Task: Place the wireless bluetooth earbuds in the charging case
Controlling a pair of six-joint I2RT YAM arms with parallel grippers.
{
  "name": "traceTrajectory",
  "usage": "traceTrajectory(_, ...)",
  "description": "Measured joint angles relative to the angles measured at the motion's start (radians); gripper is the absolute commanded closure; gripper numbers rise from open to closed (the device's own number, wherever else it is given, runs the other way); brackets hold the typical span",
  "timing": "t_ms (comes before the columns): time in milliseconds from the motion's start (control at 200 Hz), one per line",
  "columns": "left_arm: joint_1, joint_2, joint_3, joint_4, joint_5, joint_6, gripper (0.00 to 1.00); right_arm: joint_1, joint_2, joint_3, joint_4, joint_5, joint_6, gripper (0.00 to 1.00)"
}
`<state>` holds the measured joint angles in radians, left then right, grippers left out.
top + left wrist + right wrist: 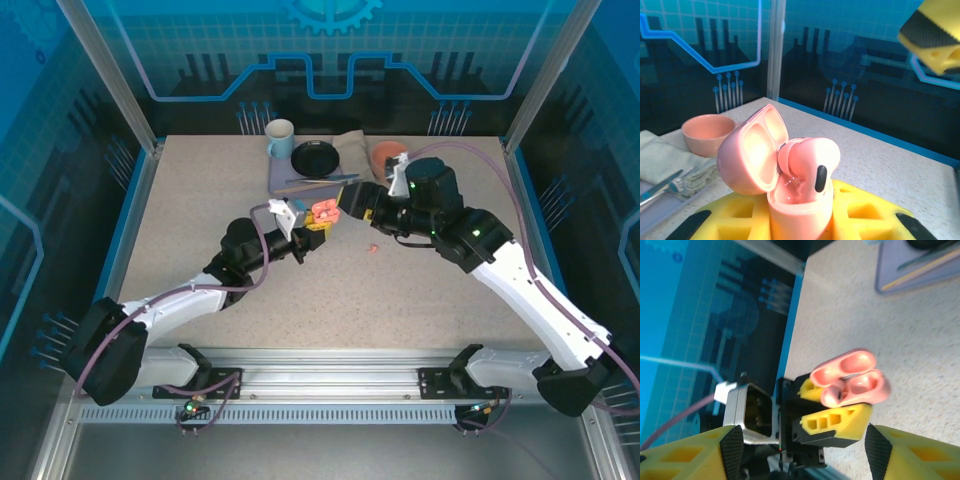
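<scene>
My left gripper point(315, 225) is shut on the base of an open salmon-pink charging case point(800, 200), held upright with its lid point(752, 155) swung back. One salmon-pink earbud point(810, 160) sits in a well of the case, its head sticking up. The same case point(855, 380) appears above the left gripper's yellow fingers point(835, 420). My right gripper point(345, 203) hovers just right of the case, open, with nothing between its fingers point(690, 455). A small pink bud point(372, 247) lies on the table near them. The lilac buds are out of view.
At the back of the table stand a mug point(280, 138), a black plate point(315, 158) on a grey tray point(285, 178) with utensils, a pink bowl point(386, 155) and a cloth point(352, 145). Glass walls enclose the table.
</scene>
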<state>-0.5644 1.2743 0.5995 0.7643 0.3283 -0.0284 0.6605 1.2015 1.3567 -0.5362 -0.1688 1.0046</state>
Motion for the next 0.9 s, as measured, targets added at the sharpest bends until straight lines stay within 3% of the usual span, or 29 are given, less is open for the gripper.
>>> traceTrajectory(380, 0.004, 0.019, 0.047, -0.027, 0.114, -0.024, 1.00, 0.014, 0.058, -0.027, 0.085, -0.121, 0.002, 0.33)
traceTrajectory(900, 0.018, 0.030, 0.060, -0.050, 0.123, -0.034, 1.00, 0.034, 0.121, -0.024, 0.134, -0.127, 0.019, 0.33)
